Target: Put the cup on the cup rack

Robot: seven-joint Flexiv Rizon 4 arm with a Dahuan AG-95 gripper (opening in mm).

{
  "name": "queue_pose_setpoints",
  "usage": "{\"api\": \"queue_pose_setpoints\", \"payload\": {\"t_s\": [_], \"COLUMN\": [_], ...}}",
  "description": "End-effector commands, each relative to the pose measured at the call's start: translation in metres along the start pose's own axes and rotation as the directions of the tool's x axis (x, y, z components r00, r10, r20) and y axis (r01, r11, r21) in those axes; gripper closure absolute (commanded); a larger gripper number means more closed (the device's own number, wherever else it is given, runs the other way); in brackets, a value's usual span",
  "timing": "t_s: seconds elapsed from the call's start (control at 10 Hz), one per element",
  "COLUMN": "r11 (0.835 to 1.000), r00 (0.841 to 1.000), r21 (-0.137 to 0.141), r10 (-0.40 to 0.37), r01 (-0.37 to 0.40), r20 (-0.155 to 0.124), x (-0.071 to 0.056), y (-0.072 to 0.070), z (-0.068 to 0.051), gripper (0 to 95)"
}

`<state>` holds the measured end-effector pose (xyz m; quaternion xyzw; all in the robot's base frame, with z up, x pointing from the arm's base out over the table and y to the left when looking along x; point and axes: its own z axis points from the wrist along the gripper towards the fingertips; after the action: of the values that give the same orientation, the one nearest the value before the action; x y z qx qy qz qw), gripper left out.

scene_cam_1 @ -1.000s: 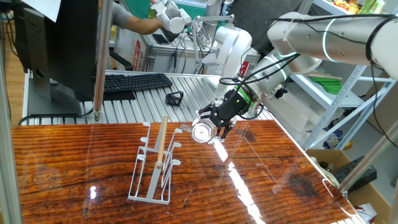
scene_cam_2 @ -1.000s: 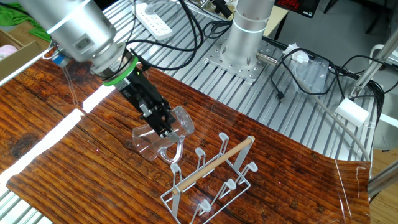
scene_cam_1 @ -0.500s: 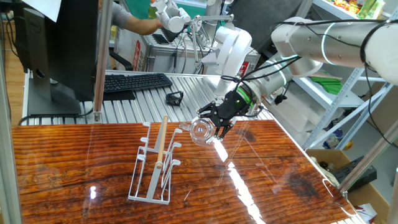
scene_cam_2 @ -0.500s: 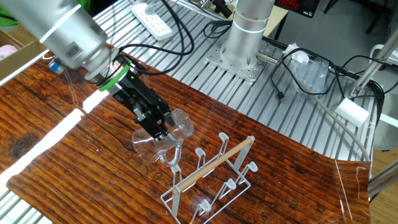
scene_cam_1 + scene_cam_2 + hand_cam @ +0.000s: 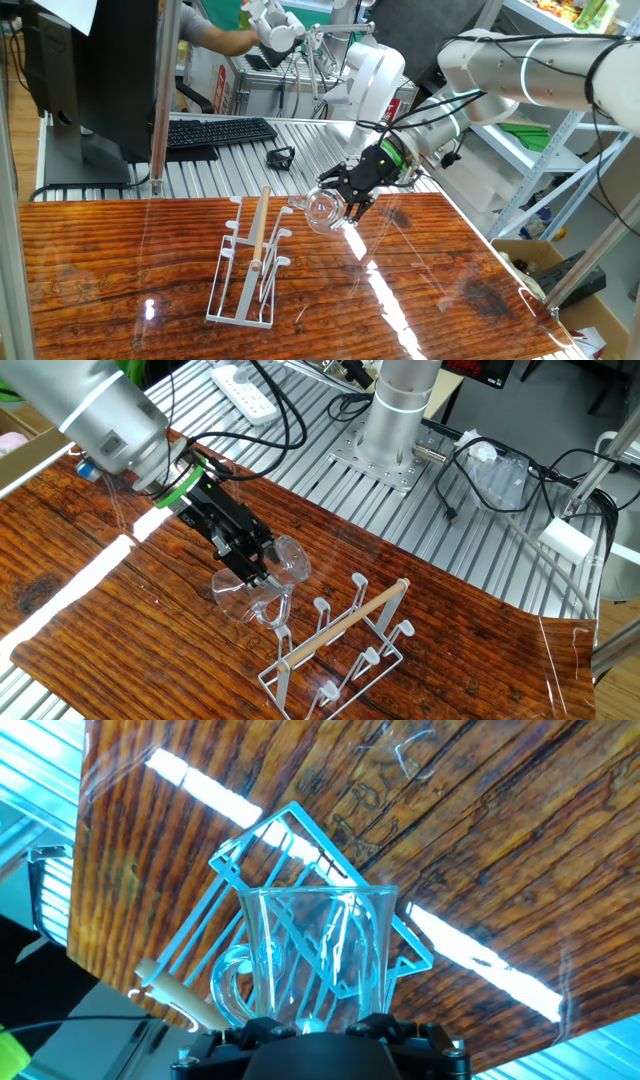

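A clear glass cup point(image 5: 321, 208) with a small side handle hangs above the table, tilted on its side with its open mouth facing away from the rack. My gripper point(image 5: 343, 201) is shut on its base end. In the other fixed view the cup point(image 5: 287, 559) sits in the gripper point(image 5: 258, 563) just above and beside the near end of the cup rack point(image 5: 341, 647). The cup rack point(image 5: 247, 272) is white wire with upturned pegs and a light wooden rod. In the hand view the cup point(image 5: 316, 953) fills the centre and the cup rack point(image 5: 243, 851) shows behind and through it.
The table top point(image 5: 120, 260) is glossy dark wood with bright light streaks. Behind it lie a ribbed metal bench with a keyboard point(image 5: 218, 131), a monitor point(image 5: 90, 70) and a pole point(image 5: 160, 100). A second arm's base point(image 5: 397, 420) and cables stand on the metal bench.
The arm has turned the held cup slightly. The grip has not changed, and the rack has not moved.
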<state>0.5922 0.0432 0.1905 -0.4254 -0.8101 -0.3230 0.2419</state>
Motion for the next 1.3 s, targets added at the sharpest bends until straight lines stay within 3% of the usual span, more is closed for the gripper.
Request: {"api": "queue_pose_setpoints", "payload": {"t_s": [0.1,0.5,0.8,1.3], "r11": [1.000,0.996,0.989,0.979], "r00": [1.000,0.997,0.993,0.988], "r21": [-0.007,-0.037,-0.087,-0.136], "r10": [0.026,0.077,0.115,0.150], "r01": [-0.027,-0.078,-0.117,-0.152], "r20": [-0.005,-0.019,-0.031,-0.024], "x": [-0.0001,-0.0001,-0.0001,-0.0001], "y": [-0.0002,-0.0002,-0.0002,-0.0002], "z": [-0.0006,-0.0006,-0.0006,-0.0006], "gripper": [95.0,95.0,95.0,95.0]}}
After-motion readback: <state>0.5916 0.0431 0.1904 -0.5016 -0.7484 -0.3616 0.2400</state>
